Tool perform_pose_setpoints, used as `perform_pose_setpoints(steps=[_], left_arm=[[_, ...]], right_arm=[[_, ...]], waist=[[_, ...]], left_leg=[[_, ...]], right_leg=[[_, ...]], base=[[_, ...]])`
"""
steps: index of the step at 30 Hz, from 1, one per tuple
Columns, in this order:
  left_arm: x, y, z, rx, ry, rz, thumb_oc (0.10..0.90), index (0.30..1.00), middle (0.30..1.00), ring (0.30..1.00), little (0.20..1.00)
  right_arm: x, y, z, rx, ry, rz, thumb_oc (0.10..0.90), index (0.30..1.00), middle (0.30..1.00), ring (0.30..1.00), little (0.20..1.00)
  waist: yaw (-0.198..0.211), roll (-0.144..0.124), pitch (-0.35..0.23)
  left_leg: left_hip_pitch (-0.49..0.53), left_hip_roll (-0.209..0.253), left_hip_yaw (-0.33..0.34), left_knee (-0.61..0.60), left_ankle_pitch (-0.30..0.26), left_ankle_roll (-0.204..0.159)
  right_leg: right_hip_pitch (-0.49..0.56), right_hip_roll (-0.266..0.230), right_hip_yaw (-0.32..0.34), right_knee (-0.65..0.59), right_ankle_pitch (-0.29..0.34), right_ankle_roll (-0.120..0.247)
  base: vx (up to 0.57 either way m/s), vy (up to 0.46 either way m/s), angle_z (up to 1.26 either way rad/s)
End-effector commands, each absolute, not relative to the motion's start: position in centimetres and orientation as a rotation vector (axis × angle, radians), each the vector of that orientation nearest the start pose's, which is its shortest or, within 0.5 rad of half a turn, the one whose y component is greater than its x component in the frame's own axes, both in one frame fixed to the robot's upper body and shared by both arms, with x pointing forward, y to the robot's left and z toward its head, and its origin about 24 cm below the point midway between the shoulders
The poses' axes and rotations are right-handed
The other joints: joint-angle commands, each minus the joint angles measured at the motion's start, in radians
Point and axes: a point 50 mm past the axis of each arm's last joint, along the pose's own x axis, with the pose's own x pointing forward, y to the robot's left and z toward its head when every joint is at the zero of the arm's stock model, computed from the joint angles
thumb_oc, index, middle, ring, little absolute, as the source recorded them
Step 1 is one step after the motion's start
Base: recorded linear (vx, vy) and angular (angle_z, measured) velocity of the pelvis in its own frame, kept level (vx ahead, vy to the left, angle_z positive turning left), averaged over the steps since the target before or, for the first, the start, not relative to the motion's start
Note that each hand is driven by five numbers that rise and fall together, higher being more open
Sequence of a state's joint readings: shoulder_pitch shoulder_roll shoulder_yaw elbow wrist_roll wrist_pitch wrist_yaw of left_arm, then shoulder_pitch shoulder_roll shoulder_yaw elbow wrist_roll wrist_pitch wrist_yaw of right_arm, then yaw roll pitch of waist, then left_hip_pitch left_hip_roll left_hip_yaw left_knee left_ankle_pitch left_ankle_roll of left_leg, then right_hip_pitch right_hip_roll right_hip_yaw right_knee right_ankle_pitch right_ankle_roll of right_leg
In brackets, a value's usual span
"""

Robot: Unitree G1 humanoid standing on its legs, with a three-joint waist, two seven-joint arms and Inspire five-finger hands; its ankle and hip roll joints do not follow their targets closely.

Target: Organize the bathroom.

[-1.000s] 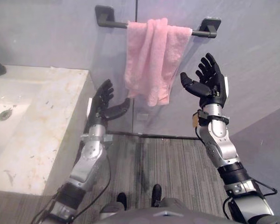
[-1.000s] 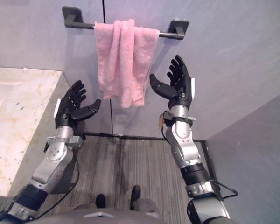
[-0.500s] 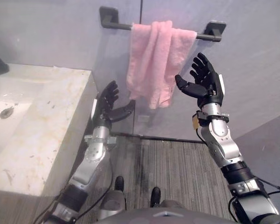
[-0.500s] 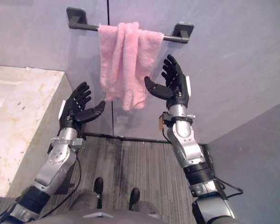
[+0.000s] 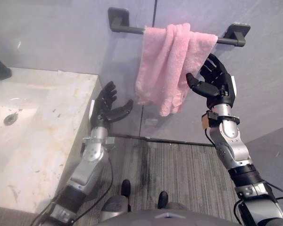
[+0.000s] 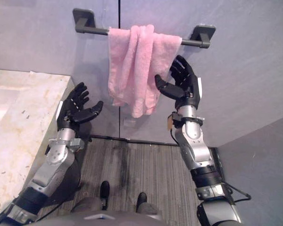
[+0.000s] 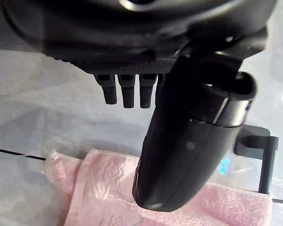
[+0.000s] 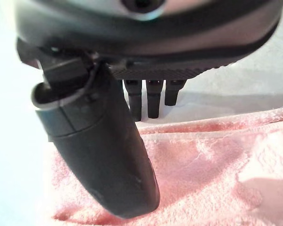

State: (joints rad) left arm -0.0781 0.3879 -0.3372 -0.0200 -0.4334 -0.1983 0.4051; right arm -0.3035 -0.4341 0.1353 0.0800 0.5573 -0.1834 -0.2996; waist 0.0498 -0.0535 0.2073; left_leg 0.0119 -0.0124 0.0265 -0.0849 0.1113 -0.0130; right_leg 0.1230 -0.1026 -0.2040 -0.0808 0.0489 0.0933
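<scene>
Wall rail (image 5: 132, 29): pink towel (image 5: 172, 66) draped vertically

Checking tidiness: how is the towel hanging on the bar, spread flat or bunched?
Bunched. The towel hangs over the bar in uneven vertical folds, covering just the middle part of it.

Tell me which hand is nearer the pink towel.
Right. The right hand is open at the pink towel's right edge, by the bar. The left hand is open, lower, apart to its left.
</scene>
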Motion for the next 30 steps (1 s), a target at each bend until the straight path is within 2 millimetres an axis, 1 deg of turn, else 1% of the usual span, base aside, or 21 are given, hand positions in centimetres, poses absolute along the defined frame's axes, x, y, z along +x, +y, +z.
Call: perform_pose_setpoints(steps=[1, 2, 3, 5, 6, 9, 10, 12, 14, 15, 18, 19, 20, 22, 26, 27, 30], left_arm=[[25.4, 15.4, 10.1, -0.129, -0.331, 0.009, 0.8, 0.9, 0.9, 0.9, 0.9], [25.4, 15.5, 10.1, -0.128, -0.331, 0.01, 0.8, 0.9, 0.9, 0.9, 0.9], [25.3, 15.5, 10.1, -0.129, -0.33, 0.011, 0.8, 0.9, 0.9, 0.9, 0.9], [25.3, 15.6, 10.1, -0.125, -0.331, 0.012, 0.8, 0.9, 0.9, 0.9, 0.9], [25.3, 15.6, 10.1, -0.123, -0.332, 0.013, 0.8, 0.9, 0.9, 0.9, 0.9], [25.3, 15.7, 10.3, -0.112, -0.345, 0.019, 0.8, 0.9, 0.9, 0.9, 0.9], [25.4, 15.7, 10.7, -0.097, -0.365, 0.024, 0.8, 0.9, 0.9, 0.9, 0.9], [25.5, 15.7, 11.0, -0.087, -0.385, 0.033, 0.8, 0.9, 0.9, 0.9, 0.9], [26.2, 15.6, 12.6, -0.079, -0.464, 0.058, 0.8, 0.9, 0.9, 0.9, 0.9], [26.4, 15.6, 13.1, -0.079, -0.478, 0.062, 0.8, 0.9, 0.9, 0.9, 0.9], [27.6, 15.4, 15.7, -0.075, -0.576, 0.112, 0.8, 0.9, 0.9, 0.9, 0.9], [27.9, 15.3, 16.3, -0.066, -0.601, 0.131, 0.8, 0.9, 0.9, 0.9, 0.9], [27.9, 15.3, 16.4, -0.064, -0.604, 0.133, 0.8, 0.9, 0.9, 0.9, 0.9], [28.4, 15.1, 17.5, -0.061, -0.64, 0.144, 0.8, 0.9, 0.9, 0.9, 0.9], [29.1, 14.4, 18.4, -0.022, -0.647, 0.121, 0.8, 0.9, 0.9, 0.9, 0.9], [29.6, 14.0, 18.6, 0.002, -0.63, 0.089, 0.8, 0.9, 0.9, 0.9, 0.9], [30.1, 13.4, 18.3, 0.013, -0.584, 0.039, 0.8, 0.9, 0.9, 0.9, 0.9]], right_arm=[[30.4, -20.7, 18.2, 0.156, -0.595, -0.142, 0.565, 0.547, 0.547, 0.547, 0.547], [30.2, -20.7, 18.1, 0.155, -0.597, -0.142, 0.507, 0.46, 0.46, 0.46, 0.46], [30.2, -20.6, 18.0, 0.156, -0.596, -0.141, 0.463, 0.394, 0.394, 0.394, 0.394], [30.2, -20.6, 17.8, 0.153, -0.591, -0.14, 0.422, 0.333, 0.333, 0.333, 0.333], [30.2, -20.6, 17.7, 0.146, -0.588, -0.14, 0.413, 0.319, 0.319, 0.319, 0.319], [30.2, -20.7, 17.7, 0.143, -0.581, -0.139, 0.419, 0.328, 0.328, 0.328, 0.328], [30.1, -20.9, 17.4, 0.141, -0.576, -0.136, 0.406, 0.309, 0.309, 0.309, 0.309], [30.0, -20.9, 17.3, 0.141, -0.574, -0.133, 0.406, 0.309, 0.309, 0.309, 0.309], [29.9, -20.6, 16.9, 0.137, -0.561, -0.119, 0.4, 0.3, 0.3, 0.3, 0.3], [29.9, -20.5, 16.8, 0.137, -0.558, -0.115, 0.4, 0.3, 0.3, 0.3, 0.3], [29.9, -20.0, 16.0, 0.13, -0.528, -0.086, 0.409, 0.314, 0.314, 0.314, 0.314], [29.9, -19.8, 15.7, 0.13, -0.518, -0.074, 0.403, 0.305, 0.305, 0.305, 0.305], [29.9, -19.8, 15.7, 0.13, -0.517, -0.072, 0.403, 0.305, 0.305, 0.305, 0.305], [29.9, -19.5, 15.4, 0.127, -0.501, -0.05, 0.405, 0.307, 0.307, 0.307, 0.307], [30.1, -18.9, 15.1, 0.127, -0.478, -0.018, 0.413, 0.319, 0.319, 0.319, 0.319], [30.2, -18.5, 14.9, 0.126, -0.467, 0.005, 0.413, 0.319, 0.319, 0.319, 0.319], [30.3, -18.2, 14.9, 0.123, -0.46, 0.026, 0.422, 0.333, 0.333, 0.333, 0.333]], waist=[[0.008, -0.012, -0.144], [0.006, -0.01, -0.144], [0.005, -0.01, -0.144], [0.005, -0.009, -0.144], [0.005, -0.008, -0.144], [0.004, -0.008, -0.144], [0.001, -0.008, -0.144], [0.0, -0.008, -0.144], [-0.006, -0.008, -0.146], [-0.008, -0.008, -0.147], [-0.024, -0.008, -0.153], [-0.029, -0.007, -0.156], [-0.03, -0.007, -0.155], [-0.041, -0.006, -0.16], [-0.055, -0.003, -0.164], [-0.064, 0.0, -0.167], [-0.072, 0.003, -0.169]], left_leg=[[0.017, 0.005, 0.025, -0.002, -0.056, 0.006], [0.018, 0.005, 0.028, -0.002, -0.059, 0.008], [0.02, 0.004, 0.03, -0.002, -0.06, 0.009], [0.023, 0.004, 0.034, -0.002, -0.064, 0.011], [0.026, 0.004, 0.036, -0.002, -0.066, 0.012], [0.033, 0.005, 0.043, -0.002, -0.071, 0.014], [0.037, 0.005, 0.047, -0.002, -0.073, 0.015], [0.039, 0.005, 0.047, -0.002, -0.074, 0.016], [0.044, 0.002, 0.048, -0.002, -0.077, 0.018], [0.045, 0.002, 0.049, -0.002, -0.078, 0.018], [0.051, 0.0, 0.053, -0.002, -0.081, 0.02], [0.052, 0.0, 0.055, -0.002, -0.082, 0.02], [0.052, 0.0, 0.055, -0.002, -0.082, 0.02], [0.056, -0.001, 0.058, -0.002, -0.084, 0.022], [0.062, -0.001, 0.067, -0.002, -0.089, 0.024], [0.066, -0.001, 0.073, -0.002, -0.092, 0.025], [0.069, -0.002, 0.081, -0.002, -0.094, 0.027]], right_leg=[[-0.037, 0.023, -0.027, -0.007, 0.036, -0.015], [-0.037, 0.022, -0.025, -0.007, 0.036, -0.014], [-0.037, 0.022, -0.024, -0.007, 0.036, -0.014], [-0.036, 0.021, -0.022, -0.007, 0.037, -0.013], [-0.034, 0.02, -0.022, -0.007, 0.036, -0.012], [-0.029, 0.019, -0.023, -0.007, 0.035, -0.011], [-0.027, 0.019, -0.021, -0.007, 0.035, -0.01], [-0.026, 0.019, -0.021, -0.007, 0.035, -0.01], [-0.023, 0.018, -0.02, -0.007, 0.034, -0.008], [-0.023, 0.018, -0.02, -0.007, 0.035, -0.007], [-0.024, 0.017, -0.018, -0.007, 0.036, -0.004], [-0.024, 0.017, -0.017, -0.007, 0.036, -0.002], [-0.024, 0.017, -0.017, -0.007, 0.036, -0.002], [-0.024, 0.016, -0.013, -0.007, 0.035, 0.001], [-0.027, 0.016, -0.005, -0.006, 0.034, 0.004], [-0.028, 0.017, 0.002, -0.005, 0.033, 0.005], [-0.029, 0.018, 0.009, -0.005, 0.033, 0.007]], base=[[0.06, 0.003, 0.0], [0.06, 0.006, 0.0], [0.04, 0.005, 0.0], [0.05, -0.003, -0.02], [0.06, -0.007, -0.05], [0.06, -0.003, -0.09], [0.05, 0.0, -0.08], [0.04, 0.004, -0.07], [0.06, 0.013, -0.04], [0.06, 0.017, -0.03], [0.06, 0.022, -0.03], [0.05, 0.022, -0.02], [0.05, 0.023, -0.01], [0.05, 0.028, -0.02], [0.04, 0.026, -0.08], [0.04, 0.024, -0.18], [0.03, 0.025, -0.17]])
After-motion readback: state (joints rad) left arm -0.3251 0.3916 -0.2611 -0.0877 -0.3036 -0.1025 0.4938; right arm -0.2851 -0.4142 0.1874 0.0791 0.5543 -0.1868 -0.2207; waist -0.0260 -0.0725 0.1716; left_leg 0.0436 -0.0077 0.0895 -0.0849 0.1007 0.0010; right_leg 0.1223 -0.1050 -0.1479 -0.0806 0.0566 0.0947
